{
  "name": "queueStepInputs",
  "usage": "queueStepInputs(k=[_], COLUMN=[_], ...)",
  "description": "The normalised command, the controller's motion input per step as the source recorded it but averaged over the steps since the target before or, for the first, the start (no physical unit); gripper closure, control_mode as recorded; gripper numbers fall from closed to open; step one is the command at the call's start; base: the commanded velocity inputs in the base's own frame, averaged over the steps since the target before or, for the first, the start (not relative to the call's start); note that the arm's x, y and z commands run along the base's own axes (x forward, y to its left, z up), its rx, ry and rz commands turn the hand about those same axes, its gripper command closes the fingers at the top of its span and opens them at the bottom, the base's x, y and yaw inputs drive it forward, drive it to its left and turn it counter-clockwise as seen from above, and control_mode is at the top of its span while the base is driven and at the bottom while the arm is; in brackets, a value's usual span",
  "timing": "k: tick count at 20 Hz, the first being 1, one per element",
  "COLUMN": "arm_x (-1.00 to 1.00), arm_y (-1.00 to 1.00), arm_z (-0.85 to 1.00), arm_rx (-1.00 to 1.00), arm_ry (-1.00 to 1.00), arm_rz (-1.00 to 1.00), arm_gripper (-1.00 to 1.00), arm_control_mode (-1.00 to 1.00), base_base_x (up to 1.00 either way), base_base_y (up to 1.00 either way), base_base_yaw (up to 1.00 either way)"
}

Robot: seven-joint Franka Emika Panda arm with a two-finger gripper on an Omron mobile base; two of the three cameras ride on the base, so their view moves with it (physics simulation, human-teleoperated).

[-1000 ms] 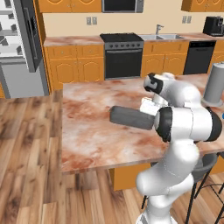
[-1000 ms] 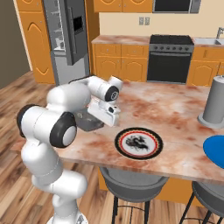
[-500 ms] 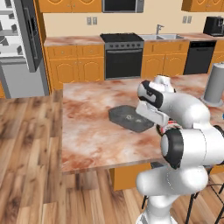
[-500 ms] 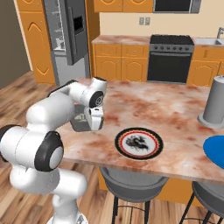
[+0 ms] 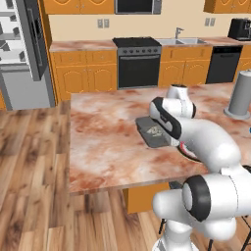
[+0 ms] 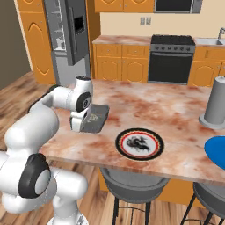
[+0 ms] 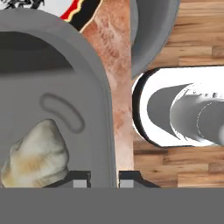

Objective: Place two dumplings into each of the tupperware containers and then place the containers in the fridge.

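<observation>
the tool (image 7: 104, 178) straddles the dark grey container's (image 7: 94, 78) rim wall — one fingertip inside, one outside, narrowly parted; a dumpling (image 7: 37, 155) lies inside, on the surface (image 5: 103, 142) near its edge.

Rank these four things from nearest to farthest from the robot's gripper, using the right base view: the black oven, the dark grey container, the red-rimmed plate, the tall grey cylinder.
1. dark grey container, right at the gripper
2. red-rimmed plate, further along the counter's front
3. tall grey cylinder, at the counter's far end
4. black oven, against the back wall
</observation>
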Motion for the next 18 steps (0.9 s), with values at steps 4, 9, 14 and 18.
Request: queueStepInputs(k=[4,9,14,18], arm_x=[-0.14,-0.63,-0.69,-0.87], arm_y=[0.1,0.01,0.03,0.0], arm_z=[0.36,0.62,0.3,0.16], arm_rx=[-0.06,0.0,0.01,0.02], arm_ry=[0.03,0.03,0.01,0.0], arm_rz=[-0.16,0.03,0.04,0.02], arm_gripper=[1.0,1.0,1.0,1.0], arm_control_mode=[-1.0,-1.0,-1.0,-1.0], base_base_x=[0.0,0.0,0.0,0.0], base_base_y=[0.0,0.0,0.0,0.0], base_base_yaw=[0.0,0.0,0.0,0.0])
